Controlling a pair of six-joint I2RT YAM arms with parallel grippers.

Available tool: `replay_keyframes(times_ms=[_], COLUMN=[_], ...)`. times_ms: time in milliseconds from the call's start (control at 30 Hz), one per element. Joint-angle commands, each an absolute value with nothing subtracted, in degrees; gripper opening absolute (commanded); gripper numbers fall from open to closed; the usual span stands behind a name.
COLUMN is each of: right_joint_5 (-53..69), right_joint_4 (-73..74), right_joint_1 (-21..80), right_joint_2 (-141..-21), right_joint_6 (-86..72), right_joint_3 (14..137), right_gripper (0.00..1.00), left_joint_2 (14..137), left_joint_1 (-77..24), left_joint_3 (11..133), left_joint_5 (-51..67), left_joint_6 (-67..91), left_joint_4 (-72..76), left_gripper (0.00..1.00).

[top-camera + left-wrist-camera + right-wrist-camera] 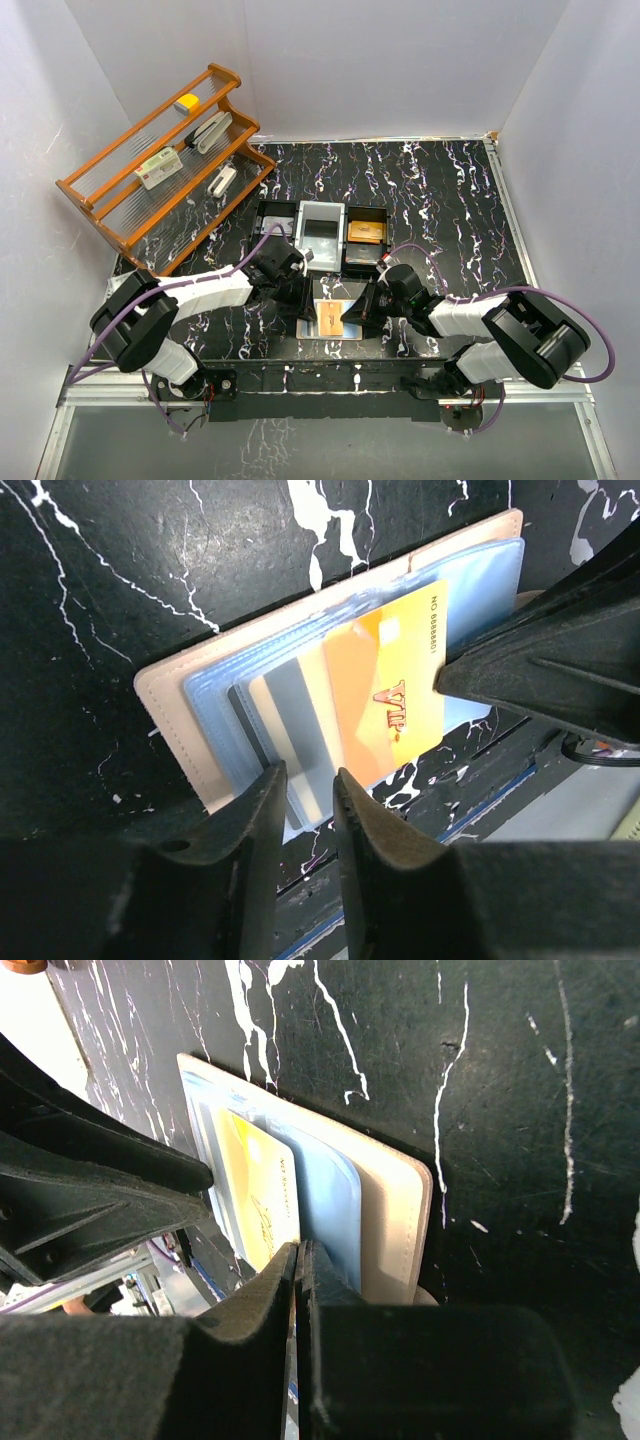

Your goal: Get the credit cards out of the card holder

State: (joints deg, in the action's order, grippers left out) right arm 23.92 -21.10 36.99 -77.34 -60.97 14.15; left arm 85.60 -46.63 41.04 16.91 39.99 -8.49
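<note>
**Right jaws at the card's free edge, left jaws at the holder's opposite end**

The card holder (165, 715) lies open and flat on the bench (150, 580), at the near middle, right between the two arms. Its long side looks to run left to right. An orange card (385, 680) pokes out of the blue plastic sleeves (490, 580), and its exposed edge faces the right arm (460, 318). That's the side that matters. The right jaws are closed tight, tips touching that free edge. Whether they have actually pinched the card, I can't tell from here.

At the other end, the left arm (200, 290) has the left jaws a little apart. They straddle the sleeve edge beside a grey card (300, 720) that is tucked in deeper, and nothing looks clamped. The card would have to slide out rightward, away from the left jaws. My read: unless the left side pins the holder down, the whole wallet may drag along with the card.
</note>
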Motion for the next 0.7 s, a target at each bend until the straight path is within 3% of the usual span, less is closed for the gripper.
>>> replay_keyframes(times_ms=[0,200,500,667], right_joint_5=[23.32,23.88,25.36,26.06], right_joint_4=[-21.48,-22.61,-25.68,-28.95], right_joint_1=[36.73,36.73,36.73,36.72], right_joint_2=[-77.29,-77.60,-77.24,-78.66], right_joint_6=[-60.26,-61.23,-63.09,-64.49], right_joint_3=[15.56,15.64,15.37,14.59], right_gripper=[0.00,0.00,0.00,0.11], left_joint_2=[83.18,85.83,90.47,91.23], left_joint_1=[-46.91,-46.96,-47.54,-47.63], left_joint_3=[44.09,45.17,41.42,39.58], left_joint_5=[16.72,21.41,17.50,16.43], left_joint_6=[37.28,37.25,38.66,38.59], left_joint_4=[-13.33,-10.73,-11.45,-11.68], left_gripper=[0.27,0.30,0.15,0.09])
